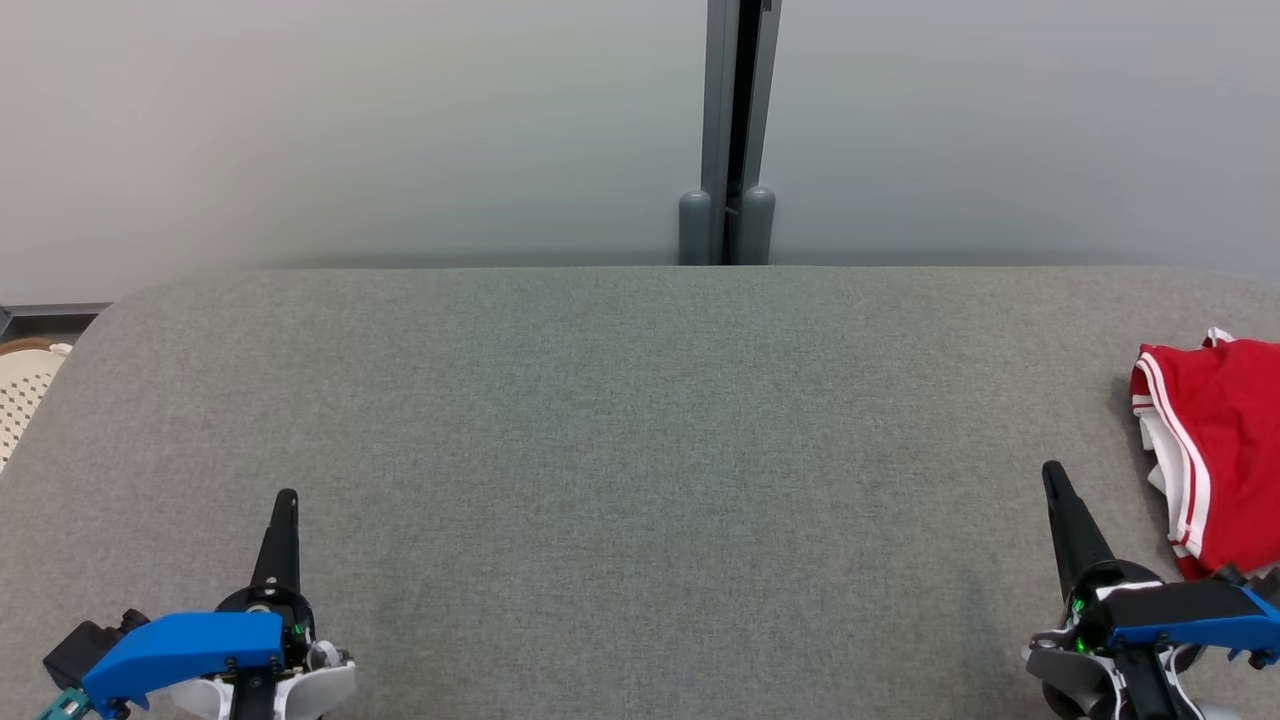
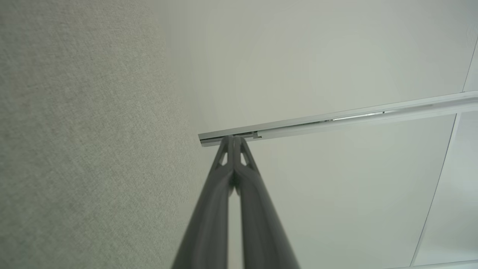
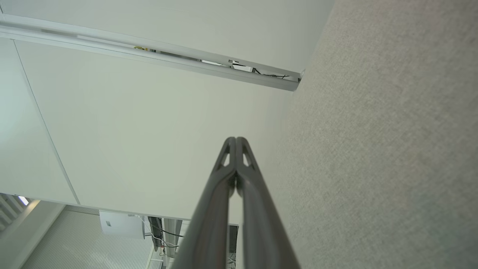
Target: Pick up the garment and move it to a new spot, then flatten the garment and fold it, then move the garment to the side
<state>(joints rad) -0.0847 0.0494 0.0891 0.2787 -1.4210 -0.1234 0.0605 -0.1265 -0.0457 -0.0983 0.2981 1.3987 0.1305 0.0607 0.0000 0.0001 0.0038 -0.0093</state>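
From where I stand, the wide grey woven-fabric tabletop (image 1: 640,450) is bare across its middle, which looks like the room kept for spreading and folding. The red cloth garment with white stripe trim (image 1: 1220,450) lies at the table's far right edge, bunched in loose layers rather than spread flat, and partly cut off by the head view's border. The right gripper (image 1: 1056,480) sits just beside it at the near right corner. Its two long dark fingers are pressed together with nothing between them, and they point toward the pale wall panels and the grey upright post (image 1: 738,130). The left gripper (image 1: 285,510) mirrors it at the near left corner, well apart from the garment, likewise pinched closed and empty. Both look parked, out of the way. I cannot tell whether the garment has been set aside or waits to be picked up. If it waits, the right arm has the shorter reach.
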